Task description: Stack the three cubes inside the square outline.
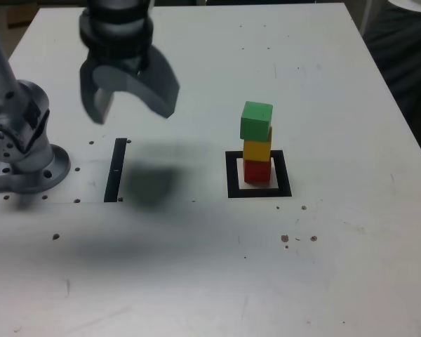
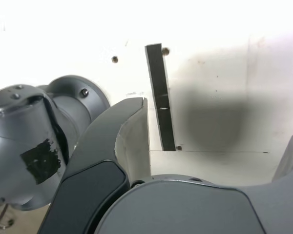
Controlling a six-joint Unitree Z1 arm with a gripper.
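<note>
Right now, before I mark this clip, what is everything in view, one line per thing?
small solid green cube: one, green, top of the stack, sitting a little askew.
small solid yellow cube: one, yellow, middle of the stack.
small solid red cube: one, red, bottom of the stack, inside the outline.
thick black square outline: one, black frame with pale centre, on the table towards the exterior view's right.
thin black straight strip: one, black, flat on the table near the arm's base.
white table: one, white, with small dark holes.
round grey arm base: one, grey metal, at the exterior view's left edge.
dark grey tool: one, jaws open, empty, raised above the strip.
</note>
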